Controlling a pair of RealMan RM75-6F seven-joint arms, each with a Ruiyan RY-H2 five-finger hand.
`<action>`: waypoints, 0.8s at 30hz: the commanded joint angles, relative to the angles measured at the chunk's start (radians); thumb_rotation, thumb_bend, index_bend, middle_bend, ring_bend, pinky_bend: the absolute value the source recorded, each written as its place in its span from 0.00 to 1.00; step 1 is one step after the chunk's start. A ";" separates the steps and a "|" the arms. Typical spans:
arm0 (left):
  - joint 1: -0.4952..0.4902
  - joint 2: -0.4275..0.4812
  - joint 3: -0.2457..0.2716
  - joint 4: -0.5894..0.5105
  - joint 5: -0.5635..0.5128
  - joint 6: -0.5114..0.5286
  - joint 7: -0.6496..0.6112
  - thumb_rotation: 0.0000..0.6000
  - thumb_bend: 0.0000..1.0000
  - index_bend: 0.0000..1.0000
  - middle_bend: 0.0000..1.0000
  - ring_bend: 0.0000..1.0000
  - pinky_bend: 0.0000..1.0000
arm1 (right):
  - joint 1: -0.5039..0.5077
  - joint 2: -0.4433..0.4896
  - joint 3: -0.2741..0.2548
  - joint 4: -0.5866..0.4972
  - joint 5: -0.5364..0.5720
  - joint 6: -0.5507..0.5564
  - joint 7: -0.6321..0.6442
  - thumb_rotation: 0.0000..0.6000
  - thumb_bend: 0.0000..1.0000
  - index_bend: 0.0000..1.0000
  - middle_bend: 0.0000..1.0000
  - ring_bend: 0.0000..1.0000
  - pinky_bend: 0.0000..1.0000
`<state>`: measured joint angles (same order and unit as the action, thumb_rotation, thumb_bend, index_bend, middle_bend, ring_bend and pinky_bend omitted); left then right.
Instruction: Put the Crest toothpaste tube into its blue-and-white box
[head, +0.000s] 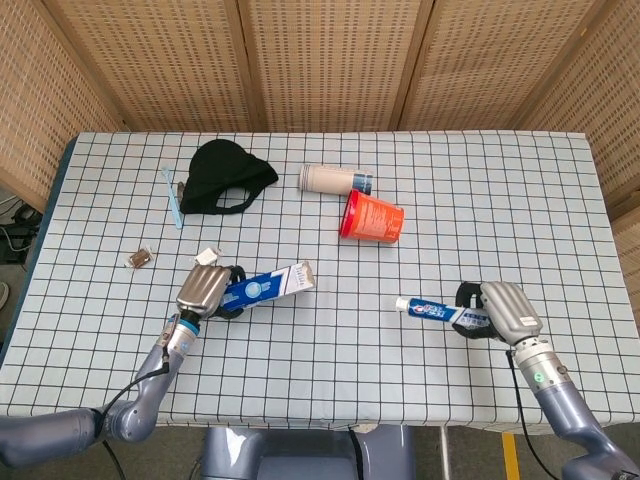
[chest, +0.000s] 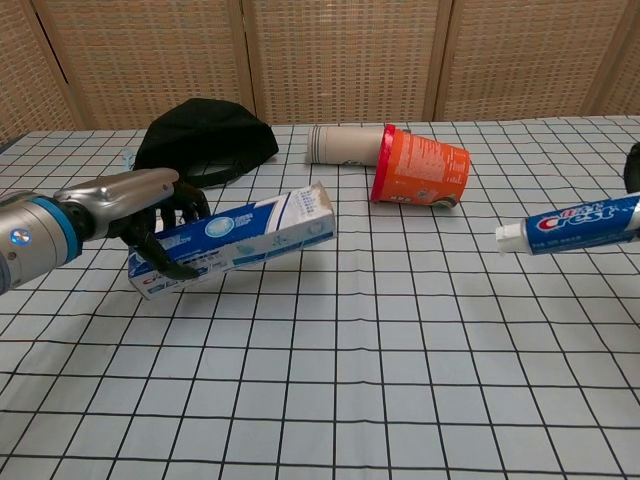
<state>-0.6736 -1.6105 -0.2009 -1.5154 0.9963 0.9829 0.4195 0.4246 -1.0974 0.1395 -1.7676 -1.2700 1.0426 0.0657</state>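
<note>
My left hand (head: 205, 290) (chest: 130, 205) grips the left end of the blue-and-white box (head: 268, 285) (chest: 240, 238). The box is lifted off the table and tilts up toward its right end, whose flap end points at the toothpaste. My right hand (head: 503, 312) holds the Crest toothpaste tube (head: 440, 312) (chest: 575, 224) by its tail, raised above the table. The tube's white cap points left toward the box. In the chest view only a dark edge of the right hand (chest: 633, 168) shows at the frame's right border.
At the back of the checked tablecloth (head: 330, 350) an orange cup (head: 372, 217) (chest: 420, 167) lies on its side beside a beige tube container (head: 335, 180). A black cap (head: 228, 175), a blue toothbrush (head: 172, 197) and small wrappers (head: 139, 259) lie at the left.
</note>
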 joint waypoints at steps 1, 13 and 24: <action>0.035 0.134 -0.027 -0.027 0.235 -0.123 -0.478 1.00 0.36 0.61 0.48 0.51 0.54 | 0.007 0.049 0.025 -0.050 0.024 -0.002 0.001 1.00 0.69 0.70 0.68 0.64 0.53; 0.003 0.097 0.065 0.191 0.643 0.041 -1.110 1.00 0.36 0.60 0.48 0.51 0.52 | 0.076 0.305 0.160 -0.206 0.129 -0.109 0.121 1.00 0.69 0.71 0.69 0.64 0.53; -0.036 -0.051 0.090 0.438 0.703 0.196 -1.276 1.00 0.36 0.61 0.48 0.51 0.52 | 0.123 0.526 0.251 -0.242 0.151 -0.246 0.284 1.00 0.69 0.71 0.69 0.64 0.53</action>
<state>-0.6947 -1.6306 -0.1186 -1.1149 1.6943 1.1657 -0.8261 0.5377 -0.5985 0.3729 -1.9984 -1.1228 0.8181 0.3279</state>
